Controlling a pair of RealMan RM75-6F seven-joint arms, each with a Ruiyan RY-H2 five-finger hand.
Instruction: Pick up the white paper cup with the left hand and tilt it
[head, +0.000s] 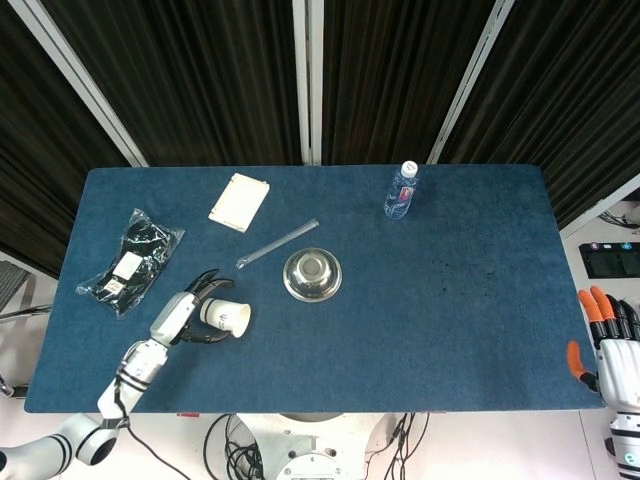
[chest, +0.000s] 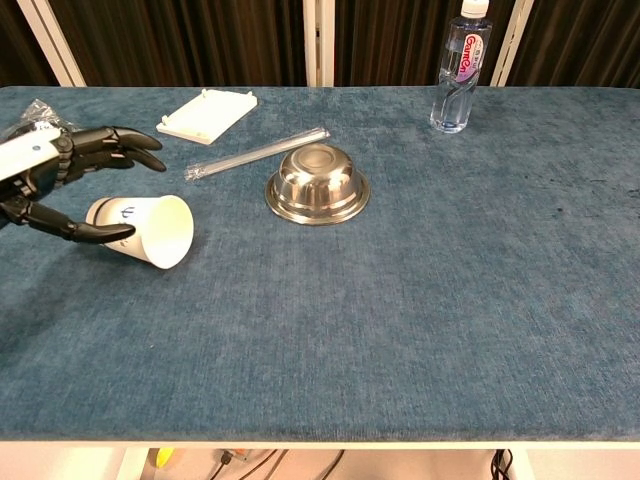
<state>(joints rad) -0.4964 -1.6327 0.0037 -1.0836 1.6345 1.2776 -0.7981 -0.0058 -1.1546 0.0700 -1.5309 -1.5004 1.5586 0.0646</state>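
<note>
The white paper cup (chest: 145, 228) with a blue band lies on its side on the blue table (chest: 420, 300), its mouth facing right. My left hand (chest: 62, 180) is just left of it with the fingers spread above the cup and the thumb low beside its base, gripping nothing. The head view shows the same cup (head: 226, 318) and left hand (head: 183, 315) near the table's front left. My right hand (head: 608, 345) hangs off the table's right front corner with its fingers extended and nothing in it.
An upturned steel bowl (chest: 318, 184) sits right of the cup. A clear tube (chest: 256, 153) and a flat white box (chest: 207, 115) lie behind it. A water bottle (chest: 459, 70) stands far right. A bagged black item (head: 130, 260) lies at the left edge.
</note>
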